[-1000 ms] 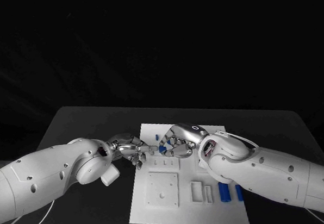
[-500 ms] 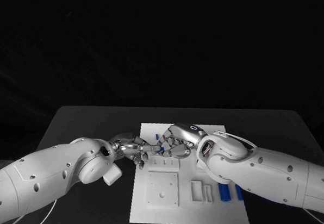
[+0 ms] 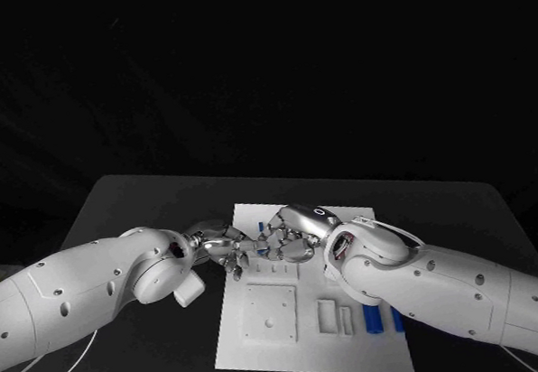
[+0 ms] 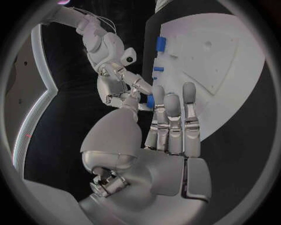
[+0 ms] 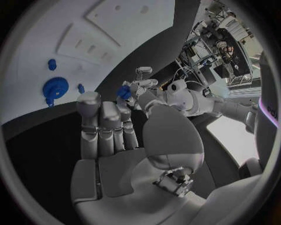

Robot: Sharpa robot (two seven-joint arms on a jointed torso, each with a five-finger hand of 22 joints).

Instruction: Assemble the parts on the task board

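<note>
Two glossy white arms dotted with small dark holes end in the silver segmented left hand (image 3: 224, 248) and right hand (image 3: 289, 238)

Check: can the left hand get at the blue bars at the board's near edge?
Probably not easily: the blue bars lie right beside the right forearm, which partly covers them, and the left hand sits across the board.

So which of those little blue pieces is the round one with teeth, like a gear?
It's the blue gear lying on the white task board, seen from the right wrist. It is the largest blue part there, a toothed disc; the blue pieces beside it are small stubs.
</note>
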